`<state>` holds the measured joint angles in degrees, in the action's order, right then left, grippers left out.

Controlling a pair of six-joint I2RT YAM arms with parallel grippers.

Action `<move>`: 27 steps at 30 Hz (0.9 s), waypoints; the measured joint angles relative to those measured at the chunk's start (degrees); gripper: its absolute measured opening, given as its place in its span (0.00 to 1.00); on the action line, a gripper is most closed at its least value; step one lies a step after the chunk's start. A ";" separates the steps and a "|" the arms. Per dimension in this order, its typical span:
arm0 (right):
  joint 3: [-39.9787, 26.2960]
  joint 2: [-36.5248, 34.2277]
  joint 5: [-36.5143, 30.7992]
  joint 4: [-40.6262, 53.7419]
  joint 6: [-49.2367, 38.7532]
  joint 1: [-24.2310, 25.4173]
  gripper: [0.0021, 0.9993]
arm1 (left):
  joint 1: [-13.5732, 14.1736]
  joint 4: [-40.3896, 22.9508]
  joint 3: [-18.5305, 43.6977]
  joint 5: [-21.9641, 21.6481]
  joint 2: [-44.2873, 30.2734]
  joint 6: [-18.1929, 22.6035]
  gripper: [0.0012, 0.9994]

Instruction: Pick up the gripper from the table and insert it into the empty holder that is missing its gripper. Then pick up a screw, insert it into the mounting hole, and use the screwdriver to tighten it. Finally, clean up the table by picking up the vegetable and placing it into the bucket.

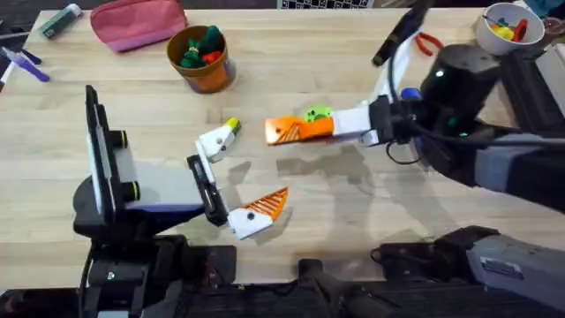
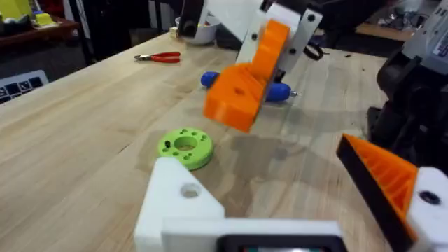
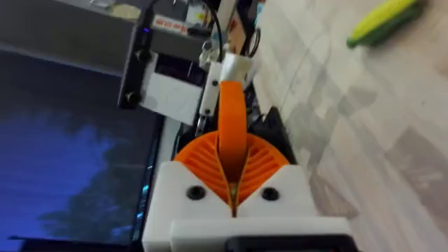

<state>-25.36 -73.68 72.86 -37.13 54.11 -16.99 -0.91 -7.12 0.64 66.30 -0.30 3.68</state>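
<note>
Seen from overhead, the right gripper (image 1: pixel 287 131) reaches toward the middle of the desk (image 1: pixel 335 221), its fingers pressed together on the small orange wedge, which is carried off the surface. The left gripper (image 1: pixel 243 181) lies nearer the front edge, fingers spread wide and empty: one wears an orange tip (image 1: pixel 269 205), the other is the bare white holder (image 1: pixel 214 142). The corn (image 1: pixel 231 126) lies just behind the holder, and the bucket (image 1: pixel 201 60) stands toward the far edge. From the left wrist, the wedge (image 2: pixel 241 94) hangs above a green ring (image 2: pixel 185 145), the blue screwdriver (image 2: pixel 276 89) lying behind it. From the right wrist, the wedge (image 3: pixel 232 126) stands edge-on between the ribbed pads (image 3: pixel 262 162). Judged from this, the insertion goes best if the wedge is lined up with the holder before a slow slide on.
</note>
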 joint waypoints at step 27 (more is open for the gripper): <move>-11.35 -19.12 14.41 -6.35 6.37 -6.13 0.01 | 0.00 0.01 0.00 0.11 0.01 -0.02 0.99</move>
<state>-36.71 -92.81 87.26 -43.48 60.49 -23.12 -0.91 -7.11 0.64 66.41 -0.30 3.66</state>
